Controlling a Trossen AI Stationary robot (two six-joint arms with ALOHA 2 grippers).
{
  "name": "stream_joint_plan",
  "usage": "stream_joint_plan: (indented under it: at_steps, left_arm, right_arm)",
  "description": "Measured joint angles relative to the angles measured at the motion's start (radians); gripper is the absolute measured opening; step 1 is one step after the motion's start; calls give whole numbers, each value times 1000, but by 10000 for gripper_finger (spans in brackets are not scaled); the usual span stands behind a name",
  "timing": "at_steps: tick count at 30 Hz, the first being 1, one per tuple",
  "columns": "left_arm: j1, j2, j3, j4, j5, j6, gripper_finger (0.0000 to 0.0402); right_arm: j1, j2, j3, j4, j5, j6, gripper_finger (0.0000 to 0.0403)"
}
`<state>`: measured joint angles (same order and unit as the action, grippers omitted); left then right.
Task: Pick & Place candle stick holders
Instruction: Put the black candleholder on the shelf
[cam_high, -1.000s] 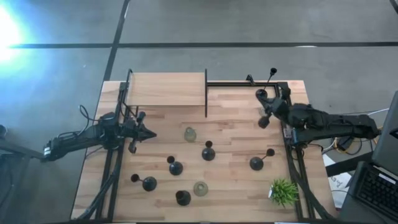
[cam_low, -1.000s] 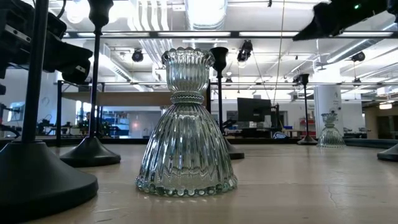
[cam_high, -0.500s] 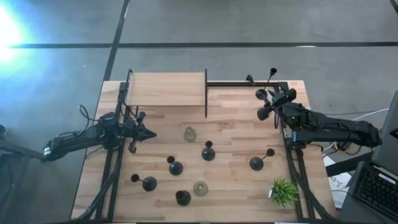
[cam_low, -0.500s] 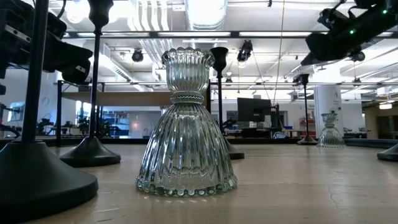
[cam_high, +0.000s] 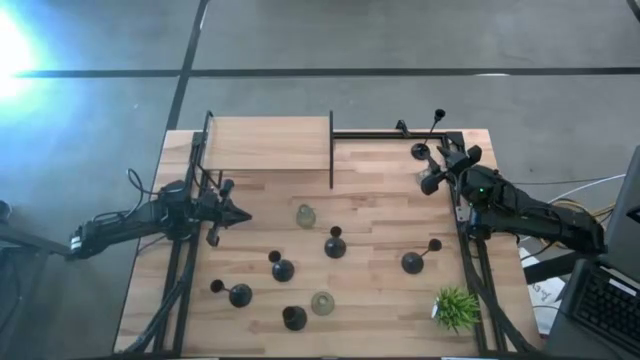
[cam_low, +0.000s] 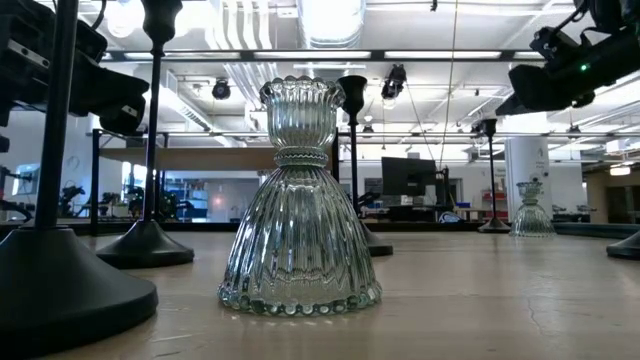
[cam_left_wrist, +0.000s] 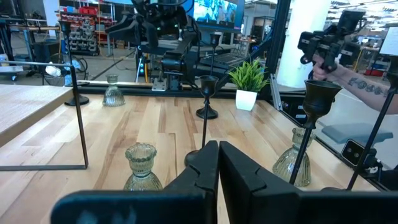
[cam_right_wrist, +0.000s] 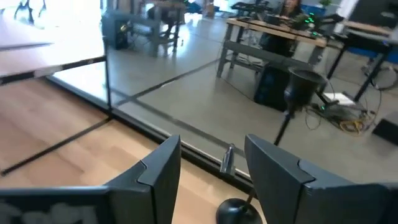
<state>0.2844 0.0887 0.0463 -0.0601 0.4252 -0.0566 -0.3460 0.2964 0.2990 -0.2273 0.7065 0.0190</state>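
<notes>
Several candle stick holders stand on their bases on the wooden table. A tall black one (cam_high: 421, 149) is at the far right corner, more black ones (cam_high: 335, 245) (cam_high: 283, 269) sit mid-table, and there are three glass ones (cam_high: 306, 215) (cam_low: 300, 200). My right gripper (cam_high: 436, 172) hangs open just near of the tall black holder. In the right wrist view its fingers (cam_right_wrist: 158, 168) flank that holder's base (cam_right_wrist: 239, 211) without touching it. My left gripper (cam_high: 236, 213) waits shut above the table's left side, touching nothing.
A raised wooden shelf (cam_high: 265, 145) with thin black rods stands at the far left. A small green plant (cam_high: 456, 308) sits at the near right corner. Black frame rails (cam_high: 470, 270) run along both table sides. A person's arm (cam_left_wrist: 354, 74) shows beyond the table.
My right gripper has opened, then drawn back toward the table's right edge and sunk a little. The tall black holder at the far right corner stays upright where it was.
</notes>
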Motion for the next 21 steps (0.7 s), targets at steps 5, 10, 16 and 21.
stream_joint_plan:
  at_steps: [5, 10, 16, 21]
  left_arm:
    - [0, 0, 0, 0, 0, 0, 18]
    - [0, 0, 0, 0, 0, 0, 17]
    - [0, 0, 0, 0, 0, 0, 17]
    - [0, 0, 0, 0, 0, 0, 17]
  right_arm:
    - [-83, -28, -49, 39, -16, 22, 169]
    - [-185, 5, -75, 44, -58, 30, 169]
    - [-344, 59, -95, 76, -172, 22, 169]
    - [-489, 96, -104, 125, -299, 7, 169]
